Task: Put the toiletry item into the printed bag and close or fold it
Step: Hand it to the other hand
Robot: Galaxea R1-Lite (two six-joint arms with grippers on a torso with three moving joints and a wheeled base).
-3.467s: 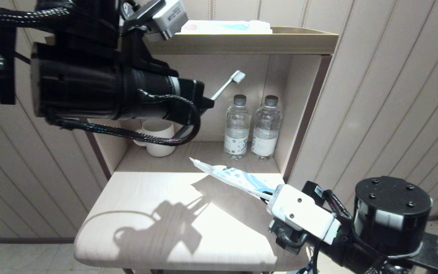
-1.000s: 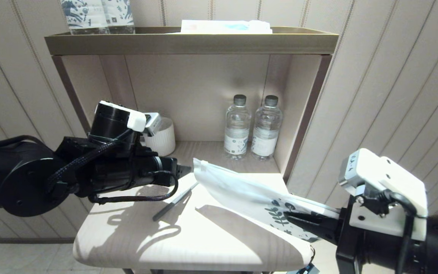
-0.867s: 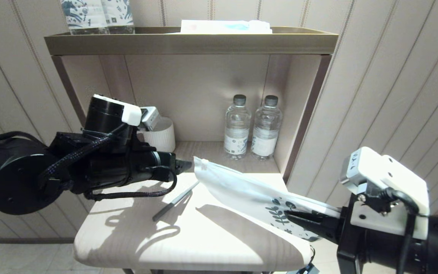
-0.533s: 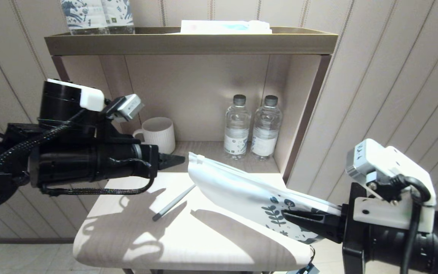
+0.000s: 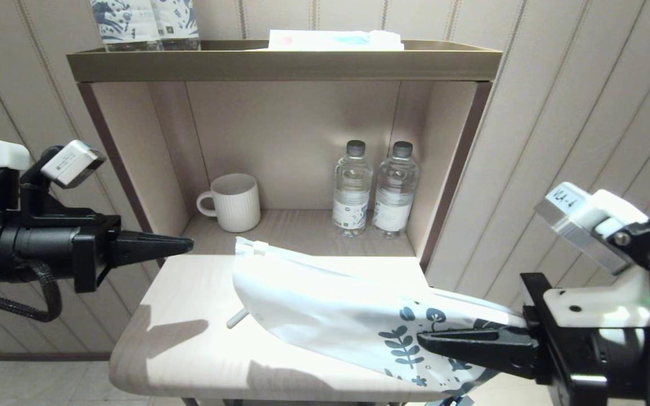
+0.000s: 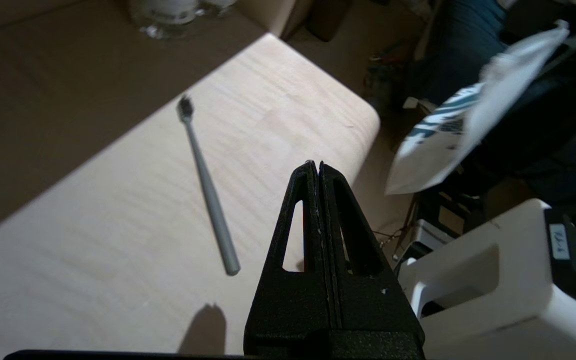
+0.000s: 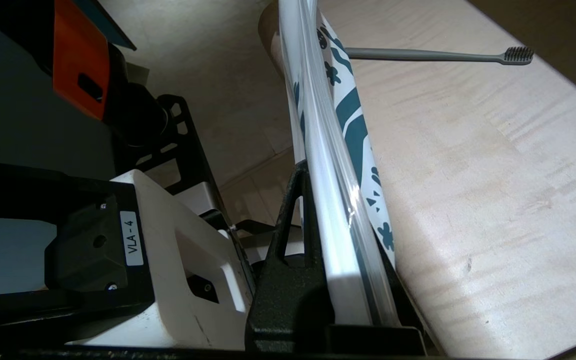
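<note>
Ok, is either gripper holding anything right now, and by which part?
The right gripper holds the printed bag by its leaf-printed end. The left gripper is shut on nothing; the toothbrush lies on the table.

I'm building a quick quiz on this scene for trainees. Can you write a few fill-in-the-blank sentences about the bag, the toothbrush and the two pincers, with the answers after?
1. The right pincer is shut on the printed ____ .
2. The grey toothbrush lies on the ____ , outside the pouch.
3. The left pincer is shut and holds ____ .
4. In the shelf niche, beside the white mug, stand two water ____ .

Missing words: bag; tabletop; nothing; bottles
</note>
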